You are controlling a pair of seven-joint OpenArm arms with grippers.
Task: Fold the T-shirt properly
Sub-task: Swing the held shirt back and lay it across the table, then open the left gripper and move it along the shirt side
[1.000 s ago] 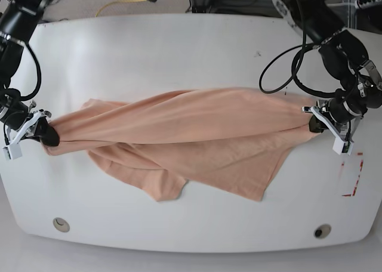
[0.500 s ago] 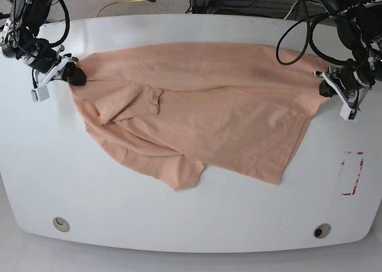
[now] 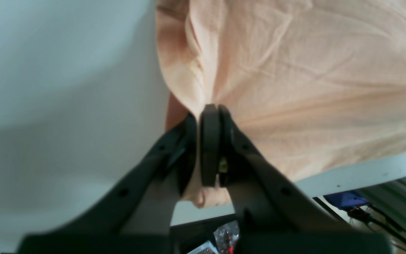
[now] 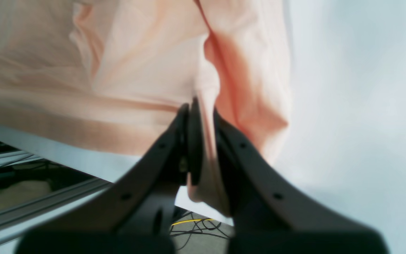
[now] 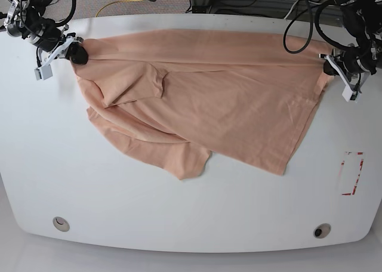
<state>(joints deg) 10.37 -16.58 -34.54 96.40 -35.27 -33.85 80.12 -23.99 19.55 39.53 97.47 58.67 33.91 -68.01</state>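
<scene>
T-shirt (image 5: 203,99) is spread across the far half of the white counter (image 5: 179,212), plain side up, one sleeve flopped toward the front edge; left gripper (image 5: 327,65) has its jaws pinched tight on one far corner of the fabric; right gripper (image 5: 76,53) is clamped the same way on the opposite corner.

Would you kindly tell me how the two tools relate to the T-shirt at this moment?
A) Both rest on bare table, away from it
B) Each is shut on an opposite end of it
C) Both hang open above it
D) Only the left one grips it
B: the left tool and the right tool each pinch cloth at opposite ends of the T-shirt, as both wrist views confirm.
</scene>
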